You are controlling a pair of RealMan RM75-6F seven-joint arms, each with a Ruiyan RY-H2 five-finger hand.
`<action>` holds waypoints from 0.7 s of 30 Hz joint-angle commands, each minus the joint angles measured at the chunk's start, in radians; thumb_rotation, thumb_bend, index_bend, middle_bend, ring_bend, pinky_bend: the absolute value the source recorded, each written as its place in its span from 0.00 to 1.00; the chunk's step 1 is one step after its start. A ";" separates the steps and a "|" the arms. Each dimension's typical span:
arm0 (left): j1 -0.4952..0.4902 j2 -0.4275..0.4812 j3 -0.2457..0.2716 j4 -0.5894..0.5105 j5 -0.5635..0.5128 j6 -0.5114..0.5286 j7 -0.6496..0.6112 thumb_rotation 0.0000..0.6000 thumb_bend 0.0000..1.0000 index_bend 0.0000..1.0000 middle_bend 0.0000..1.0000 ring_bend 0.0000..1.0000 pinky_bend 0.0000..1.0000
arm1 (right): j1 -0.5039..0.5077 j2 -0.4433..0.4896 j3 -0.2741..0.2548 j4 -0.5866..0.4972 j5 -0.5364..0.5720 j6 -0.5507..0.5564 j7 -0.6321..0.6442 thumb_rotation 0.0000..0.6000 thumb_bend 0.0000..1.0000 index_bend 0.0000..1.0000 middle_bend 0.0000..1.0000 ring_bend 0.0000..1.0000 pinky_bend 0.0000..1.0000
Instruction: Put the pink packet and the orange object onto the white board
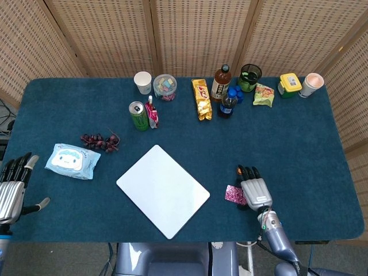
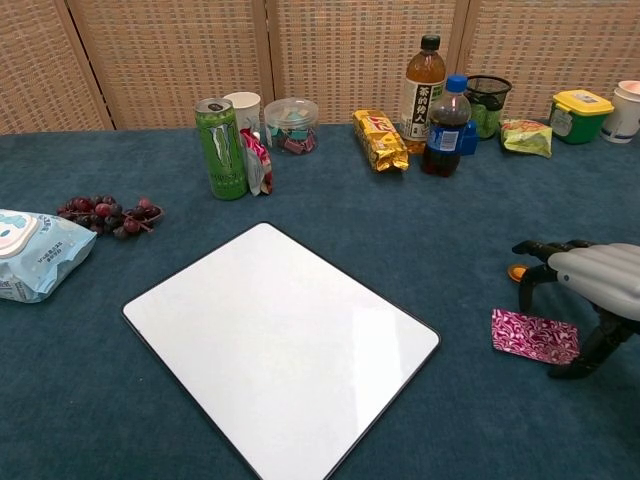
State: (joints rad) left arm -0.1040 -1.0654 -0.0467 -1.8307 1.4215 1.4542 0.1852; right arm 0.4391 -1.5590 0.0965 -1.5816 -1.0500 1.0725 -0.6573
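Note:
The white board (image 1: pixel 163 190) (image 2: pixel 280 345) lies flat at the table's front middle with nothing on it. A pink patterned packet (image 1: pixel 233 195) (image 2: pixel 533 335) lies on the blue cloth right of the board. My right hand (image 1: pixel 253 190) (image 2: pixel 592 281) is down just right of it, fingers arched down and holding nothing, the thumb down by the packet's right edge. The small orange object (image 2: pixel 515 272) peeks out behind the fingertips (image 2: pixel 527 248); the head view hides part of it. My left hand (image 1: pixel 12 190) rests open at the table's front left edge, far from everything.
Along the back stand a green can (image 1: pixel 138 115), paper cup (image 1: pixel 142 81), clear tub (image 1: pixel 165 86), gold packet (image 1: pixel 200 99), tea bottle (image 1: pixel 221 83), blue bottle (image 1: pixel 228 103) and further containers. Grapes (image 1: pixel 100 141) and a wipes pack (image 1: pixel 72 161) lie left of the board.

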 commanded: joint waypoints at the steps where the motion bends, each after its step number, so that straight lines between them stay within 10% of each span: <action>1: 0.000 0.000 0.000 -0.001 0.000 -0.001 0.000 1.00 0.00 0.00 0.00 0.00 0.00 | 0.002 0.001 -0.001 -0.003 0.009 -0.001 0.000 1.00 0.20 0.44 0.00 0.00 0.00; 21: -0.001 0.013 -0.003 -0.002 -0.005 -0.006 -0.025 1.00 0.00 0.00 0.00 0.00 0.00 | 0.109 0.019 0.079 -0.208 0.074 0.000 -0.072 1.00 0.26 0.48 0.00 0.00 0.00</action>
State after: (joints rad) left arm -0.1046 -1.0528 -0.0497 -1.8328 1.4169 1.4484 0.1609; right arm 0.5170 -1.5374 0.1489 -1.7509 -1.0043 1.0733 -0.6956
